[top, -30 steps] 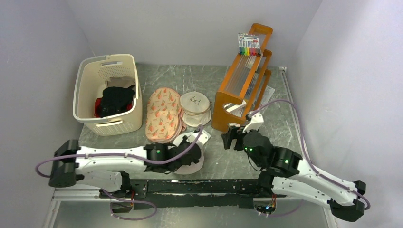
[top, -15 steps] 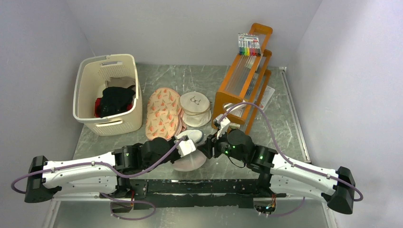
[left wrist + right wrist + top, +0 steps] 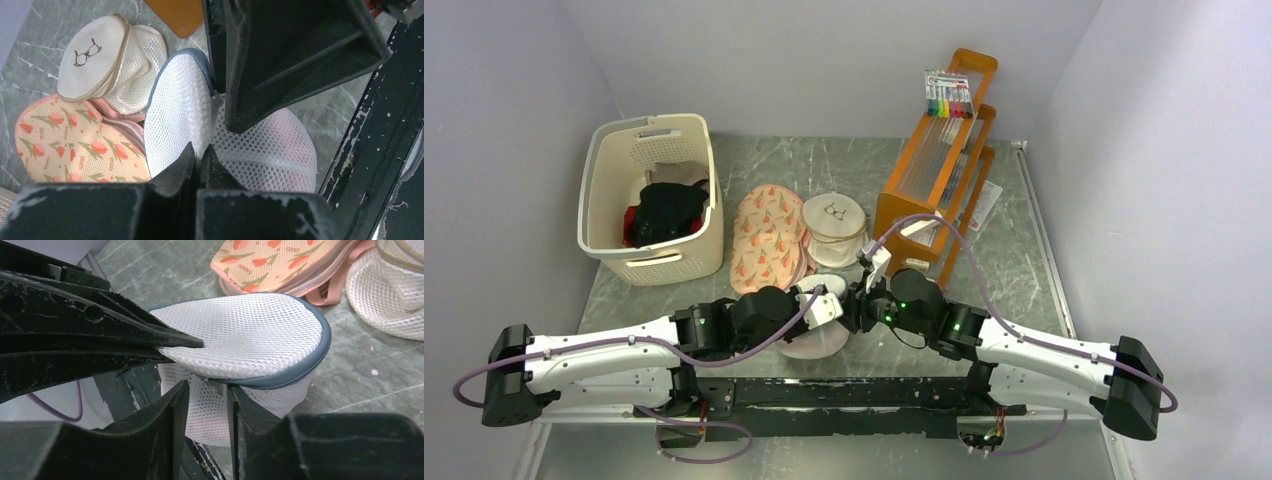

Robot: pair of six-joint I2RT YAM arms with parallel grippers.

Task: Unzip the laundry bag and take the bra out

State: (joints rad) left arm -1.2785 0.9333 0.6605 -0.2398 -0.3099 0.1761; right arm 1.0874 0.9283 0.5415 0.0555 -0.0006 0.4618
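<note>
at the near edge of the table (image 3: 894, 170), my left gripper (image 3: 199, 154) is clamped tight on the mesh of the laundry bag (image 3: 177, 110), while my right gripper (image 3: 207, 390) straddles a mesh fold under its zipper rim (image 3: 325, 336), and i cannot tell if it grips.

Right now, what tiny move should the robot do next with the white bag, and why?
Probably close the right gripper on the mesh just under the grey zipper rim. The left gripper pinches the laundry bag, while the right jaws stand apart with mesh between them.
</note>
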